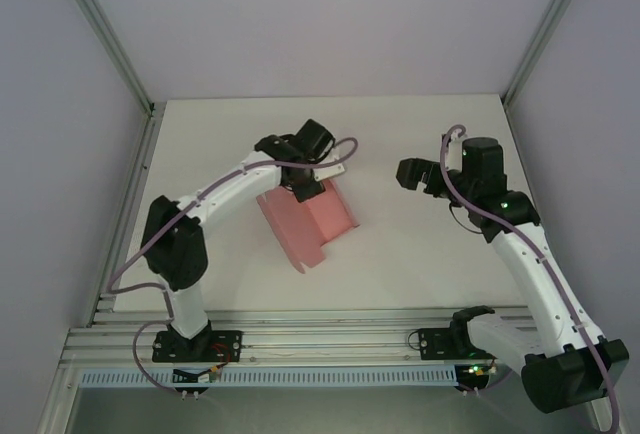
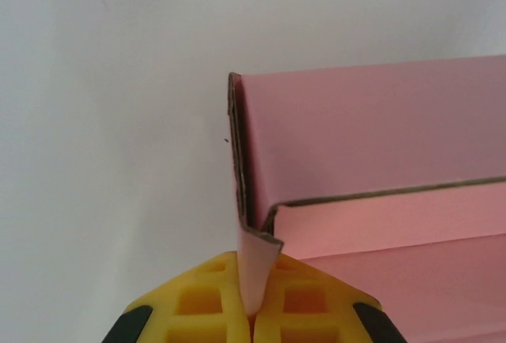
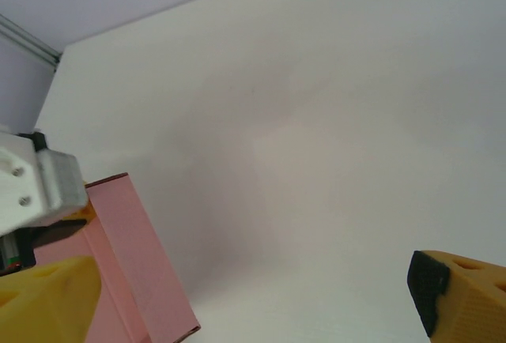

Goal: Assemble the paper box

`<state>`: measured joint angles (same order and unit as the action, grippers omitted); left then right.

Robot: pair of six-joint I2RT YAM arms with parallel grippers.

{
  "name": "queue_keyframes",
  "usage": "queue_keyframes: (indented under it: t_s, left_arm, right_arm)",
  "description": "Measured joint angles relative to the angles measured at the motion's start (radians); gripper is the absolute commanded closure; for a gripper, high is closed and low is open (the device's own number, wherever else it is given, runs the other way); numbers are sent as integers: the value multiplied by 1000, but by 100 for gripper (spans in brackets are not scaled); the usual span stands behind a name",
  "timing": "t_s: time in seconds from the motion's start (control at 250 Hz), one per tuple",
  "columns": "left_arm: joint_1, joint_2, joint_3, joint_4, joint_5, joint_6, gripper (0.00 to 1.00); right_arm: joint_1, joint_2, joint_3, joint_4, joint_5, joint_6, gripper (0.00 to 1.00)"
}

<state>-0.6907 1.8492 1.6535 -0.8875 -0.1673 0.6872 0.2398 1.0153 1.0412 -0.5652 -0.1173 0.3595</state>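
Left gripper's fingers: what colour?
Yellow fingers with black sides, clearest in the left wrist view, pinching the pink paper box.

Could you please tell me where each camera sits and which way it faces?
Top external: above and behind the arms, looking down on the table; both arms show.
Left wrist: on the left arm, looking along the left gripper, jaws shut on a flap of the paper box.
Right wrist: on the right arm, looking across the table; the right gripper, jaws wide open.
Shared: all three show the paper box.
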Motion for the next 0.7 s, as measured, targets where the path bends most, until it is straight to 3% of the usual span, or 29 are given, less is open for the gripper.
queue_keyframes:
  t_s: [0.124, 0.287, 0.463, 0.667, 0.699]
  left_arm:
    - [-43, 137, 145, -157, -53, 200, 100]
    - [-93, 289, 267, -281, -77, 356, 100]
    - [-138, 380, 299, -304, -112, 441, 87]
    - [-157, 417, 306, -265, -111, 471, 42]
    - [-157, 417, 312, -262, -110, 468, 29]
  right_arm:
    - [-11, 0, -5, -35, 1, 0, 0]
    - [-19, -13, -33, -48, 0, -1, 0]
    - [-24, -35, -34, -68, 5, -1, 0]
    - [-35, -60, -42, -72, 14, -5, 0]
    - [-35, -62, -46, -74, 15, -6, 0]
